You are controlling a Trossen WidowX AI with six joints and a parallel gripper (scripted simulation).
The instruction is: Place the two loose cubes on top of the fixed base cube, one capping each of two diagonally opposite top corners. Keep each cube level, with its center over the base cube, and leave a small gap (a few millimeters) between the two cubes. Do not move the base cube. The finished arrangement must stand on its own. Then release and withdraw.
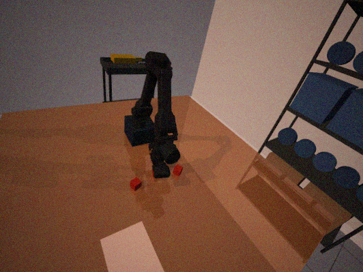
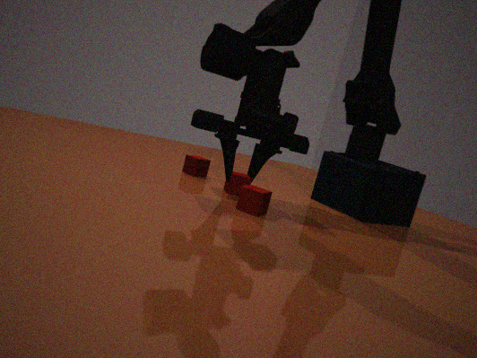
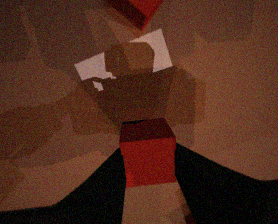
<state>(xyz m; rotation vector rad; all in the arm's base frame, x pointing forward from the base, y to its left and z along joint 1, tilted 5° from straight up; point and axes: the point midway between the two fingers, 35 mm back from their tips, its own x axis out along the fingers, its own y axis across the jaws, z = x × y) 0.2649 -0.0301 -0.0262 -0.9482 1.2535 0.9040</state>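
Note:
Three red cubes rest apart. The middle cube (image 2: 238,186) (image 3: 150,162) stands between my fingers; in the top view it is mostly hidden behind the gripper. My gripper (image 1: 161,172) (image 2: 239,180) (image 3: 147,150) points down at the surface, with a finger against each side of that cube, and looks shut on it. Another cube (image 1: 136,184) (image 2: 196,166) (image 3: 142,9) lies farther out toward the white patch. The third cube (image 1: 177,170) (image 2: 255,200) lies close to the gripper; only a dark sliver shows at the wrist view's lower right. I cannot tell which cube is the fixed base.
The arm's dark base block (image 1: 138,131) (image 2: 368,188) stands behind the cubes. A white patch (image 1: 131,247) (image 3: 162,50) lies toward the front. A shelf rack with blue objects (image 1: 321,97) is at the right, and a dark side table (image 1: 126,71) is at the back.

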